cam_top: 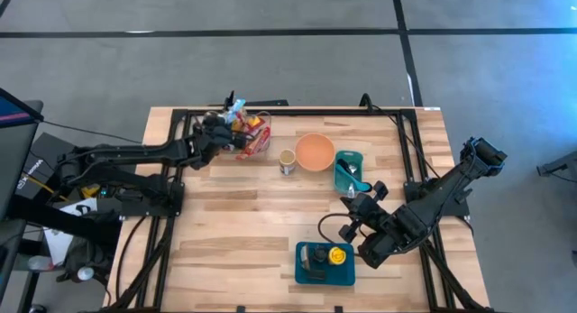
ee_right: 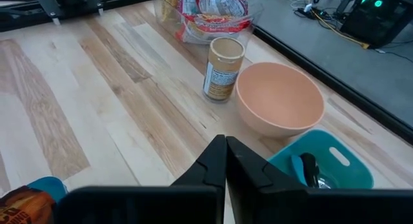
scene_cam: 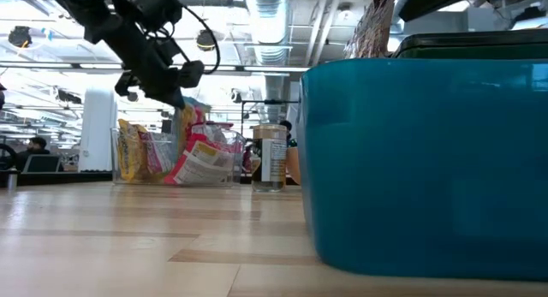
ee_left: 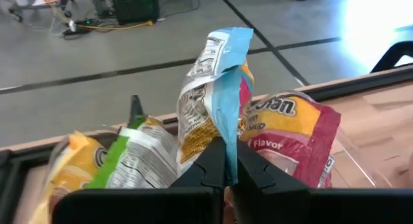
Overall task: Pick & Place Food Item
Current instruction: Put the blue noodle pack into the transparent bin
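A clear bin (cam_top: 257, 142) at the table's far left holds several snack packets, among them a yellow one (ee_left: 84, 159) and a red-and-yellow one (ee_left: 290, 133). My left gripper (cam_top: 222, 127) hangs over the bin's left part, shut on a blue-and-white packet (ee_left: 216, 75) that sticks out beyond its fingertips (ee_left: 226, 162). In the low view the left gripper (scene_cam: 175, 93) shows just above the bin. My right gripper (cam_top: 353, 210) hovers shut over the table's right middle, with nothing between its fingers (ee_right: 224, 153). My left gripper pinches the blue edge strip (ee_left: 227, 143) of the blue-and-white packet between its two fingers. The fingers slant down from the table's left side. The packet stands out past them among the other packets; whether it is clear of the bin, I cannot tell.
A peach bowl (cam_top: 315, 151) and a small jar (cam_top: 287, 161) stand right of the bin. A teal basket (cam_top: 350, 171) with utensils sits beside the bowl. A teal tray (cam_top: 325, 263) with small items lies near the front edge. Bare wood spreads across the left and middle.
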`<state>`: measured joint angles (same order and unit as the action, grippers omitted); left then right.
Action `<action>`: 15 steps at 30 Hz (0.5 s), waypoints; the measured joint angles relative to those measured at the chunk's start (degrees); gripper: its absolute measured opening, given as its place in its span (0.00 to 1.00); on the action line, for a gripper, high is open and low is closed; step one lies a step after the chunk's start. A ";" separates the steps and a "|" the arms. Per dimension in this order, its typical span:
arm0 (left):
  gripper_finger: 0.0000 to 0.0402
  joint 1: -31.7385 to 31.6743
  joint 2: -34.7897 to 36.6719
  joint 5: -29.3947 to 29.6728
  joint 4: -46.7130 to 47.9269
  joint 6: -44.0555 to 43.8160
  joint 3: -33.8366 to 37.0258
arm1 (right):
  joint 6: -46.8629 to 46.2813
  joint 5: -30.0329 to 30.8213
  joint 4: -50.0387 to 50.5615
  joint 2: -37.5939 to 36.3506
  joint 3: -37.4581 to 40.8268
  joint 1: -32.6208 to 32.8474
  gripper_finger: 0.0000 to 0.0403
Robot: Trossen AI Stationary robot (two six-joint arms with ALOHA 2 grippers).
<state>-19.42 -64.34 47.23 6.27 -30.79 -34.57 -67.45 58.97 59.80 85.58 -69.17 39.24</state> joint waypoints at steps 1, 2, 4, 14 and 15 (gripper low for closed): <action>0.00 -0.02 0.00 -0.26 -0.85 -0.21 0.62 | 0.01 0.06 -0.15 0.00 0.00 0.00 0.00; 0.00 -0.02 0.00 -0.36 -1.46 -0.77 1.22 | 0.01 0.08 -0.30 0.00 0.02 0.00 0.00; 0.00 -0.24 0.04 -0.37 -2.01 -1.91 2.49 | 0.02 0.08 -0.34 0.00 0.00 0.00 0.00; 0.02 -0.59 0.09 -0.67 -3.38 -2.60 3.70 | -0.03 0.26 -0.34 0.00 0.00 0.00 0.00; 0.03 -0.59 0.07 -0.67 -3.39 -2.60 3.70 | -0.05 0.26 -0.34 0.00 0.00 0.00 0.00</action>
<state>-20.01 -64.27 46.57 2.88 -33.39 -30.87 -67.51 59.22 59.46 85.58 -69.17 39.24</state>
